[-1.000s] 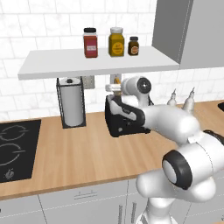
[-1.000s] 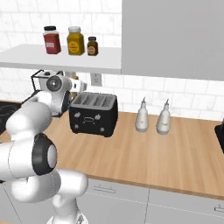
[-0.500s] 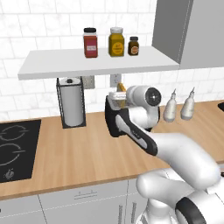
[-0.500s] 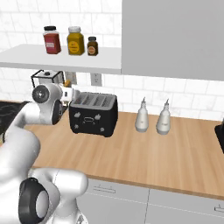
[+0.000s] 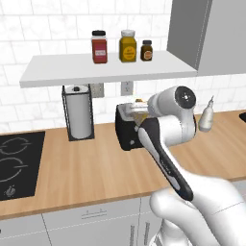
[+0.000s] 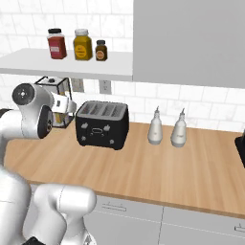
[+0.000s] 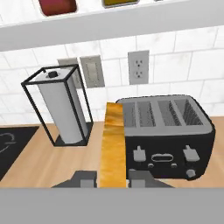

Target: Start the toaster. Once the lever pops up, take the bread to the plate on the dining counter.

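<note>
Arm has swung up and back from toaster [image 7: 166, 135] over last second, wrist now raised left of it. Gripper [image 7: 113, 177] clenched on bread [image 7: 113, 144], slice held edge-on just left of toaster (slots look empty).

Step in hand, by my reading: carrying bread off; next needs base drive toward dining counter plate.

Count: one toaster, one slice, three jars [image 6: 82, 44] above toaster, two bottles [image 6: 167, 127] right of it.
</note>
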You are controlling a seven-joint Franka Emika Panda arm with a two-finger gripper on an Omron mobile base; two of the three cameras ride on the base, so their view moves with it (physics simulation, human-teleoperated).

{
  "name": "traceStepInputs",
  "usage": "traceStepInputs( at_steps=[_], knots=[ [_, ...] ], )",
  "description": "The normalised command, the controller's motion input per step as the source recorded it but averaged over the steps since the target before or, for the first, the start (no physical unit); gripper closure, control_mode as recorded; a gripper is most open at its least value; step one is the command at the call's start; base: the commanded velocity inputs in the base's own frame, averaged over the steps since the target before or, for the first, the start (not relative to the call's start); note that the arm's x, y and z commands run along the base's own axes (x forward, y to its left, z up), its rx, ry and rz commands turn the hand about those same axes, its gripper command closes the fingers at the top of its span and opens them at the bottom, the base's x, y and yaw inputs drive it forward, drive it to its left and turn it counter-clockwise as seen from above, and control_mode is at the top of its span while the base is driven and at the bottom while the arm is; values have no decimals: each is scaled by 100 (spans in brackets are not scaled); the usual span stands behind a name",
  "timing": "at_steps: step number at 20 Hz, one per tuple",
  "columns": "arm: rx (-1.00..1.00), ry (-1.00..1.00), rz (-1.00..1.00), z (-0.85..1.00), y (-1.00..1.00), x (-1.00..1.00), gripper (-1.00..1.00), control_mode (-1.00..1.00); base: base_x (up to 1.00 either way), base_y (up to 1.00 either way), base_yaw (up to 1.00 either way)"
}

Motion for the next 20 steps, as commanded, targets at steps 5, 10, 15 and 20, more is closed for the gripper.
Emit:
traceStepInputs(
  at_steps=[5,10,15,20],
  knots=[
    [0,-5,-9,-4,-2,-78,100,-100,0,0,0],
    [0,0,-1,0,-1,0,100,-100,0,0,0],
    [0,0,0,0,0,0,100,-100,0,0,0],
    [0,0,0,0,0,0,100,-100,0,0,0]
  ],
)
